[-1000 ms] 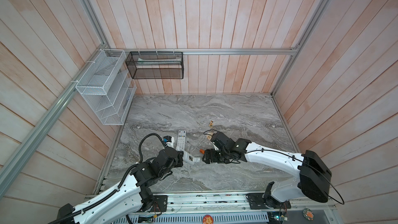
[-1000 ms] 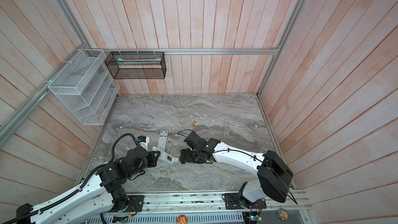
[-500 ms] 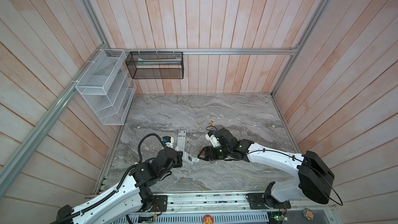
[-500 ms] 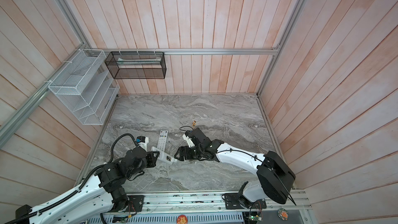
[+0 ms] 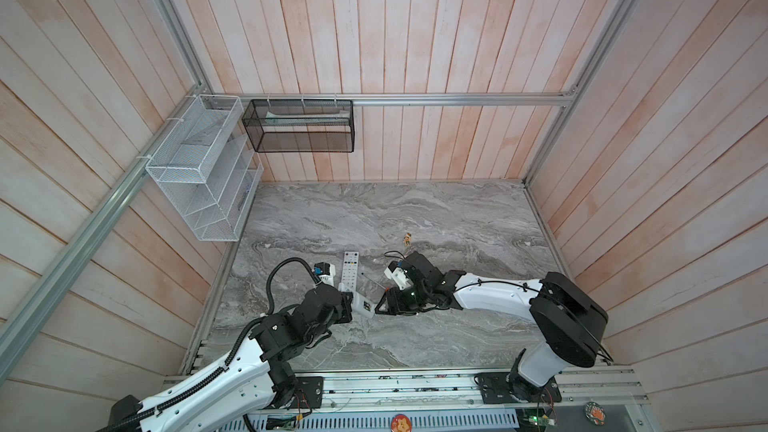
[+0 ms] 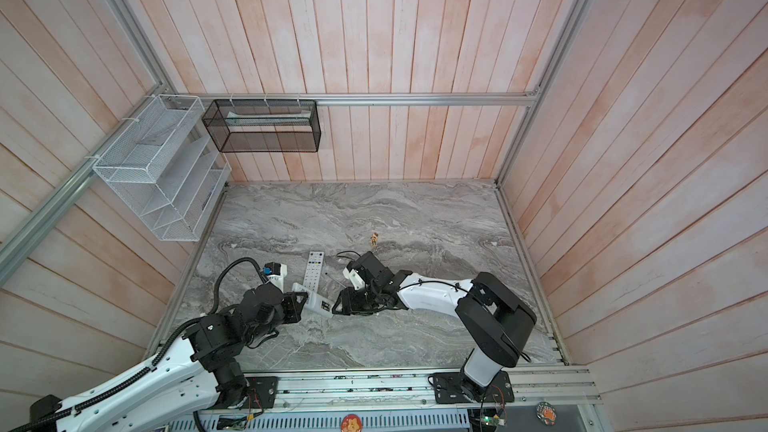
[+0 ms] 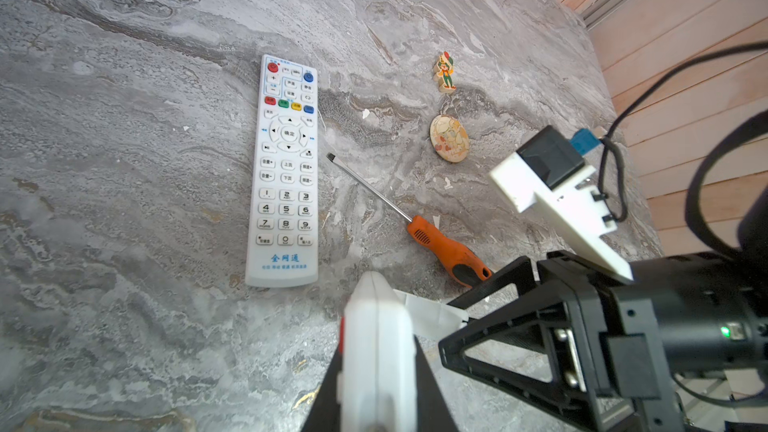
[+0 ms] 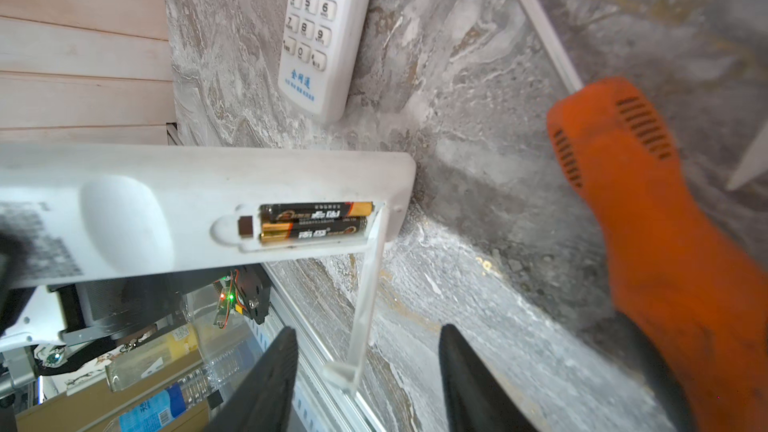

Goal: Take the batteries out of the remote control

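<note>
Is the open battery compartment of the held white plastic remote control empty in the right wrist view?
No: two slim black-and-gold batteries lie side by side inside the uncovered compartment of the white remote control.

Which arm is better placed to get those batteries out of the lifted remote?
The right. The left gripper is shut on the remote; the right gripper is open, straddling the hanging cover beside the exposed batteries.

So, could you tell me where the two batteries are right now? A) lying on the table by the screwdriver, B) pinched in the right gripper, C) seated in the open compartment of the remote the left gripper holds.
C: the right wrist view shows both batteries seated side by side in the uncovered back of the held remote, which the left gripper clamps.
</note>
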Tool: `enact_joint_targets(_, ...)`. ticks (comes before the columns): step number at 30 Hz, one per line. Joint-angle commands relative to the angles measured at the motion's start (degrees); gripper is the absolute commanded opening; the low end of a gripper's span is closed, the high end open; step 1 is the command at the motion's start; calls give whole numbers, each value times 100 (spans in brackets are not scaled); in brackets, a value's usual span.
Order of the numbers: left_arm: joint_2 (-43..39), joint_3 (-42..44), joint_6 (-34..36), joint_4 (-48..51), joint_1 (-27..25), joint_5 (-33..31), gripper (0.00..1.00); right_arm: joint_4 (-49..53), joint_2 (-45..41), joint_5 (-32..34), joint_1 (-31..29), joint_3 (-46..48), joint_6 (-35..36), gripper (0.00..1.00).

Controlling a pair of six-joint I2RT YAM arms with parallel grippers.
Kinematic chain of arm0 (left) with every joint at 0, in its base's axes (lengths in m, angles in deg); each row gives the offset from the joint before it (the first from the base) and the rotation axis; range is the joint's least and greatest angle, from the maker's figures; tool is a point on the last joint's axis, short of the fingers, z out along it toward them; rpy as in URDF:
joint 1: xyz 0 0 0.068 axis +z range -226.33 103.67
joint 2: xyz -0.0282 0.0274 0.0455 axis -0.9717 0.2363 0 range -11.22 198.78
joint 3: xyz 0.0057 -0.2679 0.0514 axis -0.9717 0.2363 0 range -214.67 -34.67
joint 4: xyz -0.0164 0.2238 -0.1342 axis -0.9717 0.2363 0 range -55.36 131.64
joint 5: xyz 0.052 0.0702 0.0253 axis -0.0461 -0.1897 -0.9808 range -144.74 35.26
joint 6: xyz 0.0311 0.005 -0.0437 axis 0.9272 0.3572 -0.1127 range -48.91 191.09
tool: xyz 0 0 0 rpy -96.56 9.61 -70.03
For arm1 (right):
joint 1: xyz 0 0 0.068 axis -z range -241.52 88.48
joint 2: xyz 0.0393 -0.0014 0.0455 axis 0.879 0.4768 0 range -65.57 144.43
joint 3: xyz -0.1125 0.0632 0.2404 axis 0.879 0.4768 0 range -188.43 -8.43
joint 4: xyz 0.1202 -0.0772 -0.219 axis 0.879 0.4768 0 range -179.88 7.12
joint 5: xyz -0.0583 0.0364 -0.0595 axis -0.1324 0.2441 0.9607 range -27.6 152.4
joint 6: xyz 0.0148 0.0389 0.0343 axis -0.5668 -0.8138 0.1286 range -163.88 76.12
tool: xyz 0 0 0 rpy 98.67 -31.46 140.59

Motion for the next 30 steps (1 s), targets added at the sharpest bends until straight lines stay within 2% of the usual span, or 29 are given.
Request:
enact_joint_targets(1,-41,20,25,-144,-12,-13,0,-210,200,-103,-31,-267,-41,48)
enact_joint_targets(5,-60,23,20,-119,-12,-15,0,-210,288,-115,-40,-375,-44,37)
enact_joint_targets(10,-69,5,26,-76,-13,-42,0,-3,245,-16,-40,-381,-31,13)
enact_joint_targets(13,-58,-14,44,-36,-13,-63,0,163,102,103,-38,-345,-12,4)
enact_joint_targets(21,66,-169,117,179,-12,-222,0,790,-645,392,261,-116,234,3)
enact_joint_targets(26,-177,70,209,-309,-12,8,0,1312,-1366,801,984,442,609,4)
enact_joint_targets(30,-275,246,307,-696,68,364,0,1232,-1673,728,1701,1033,949,5)
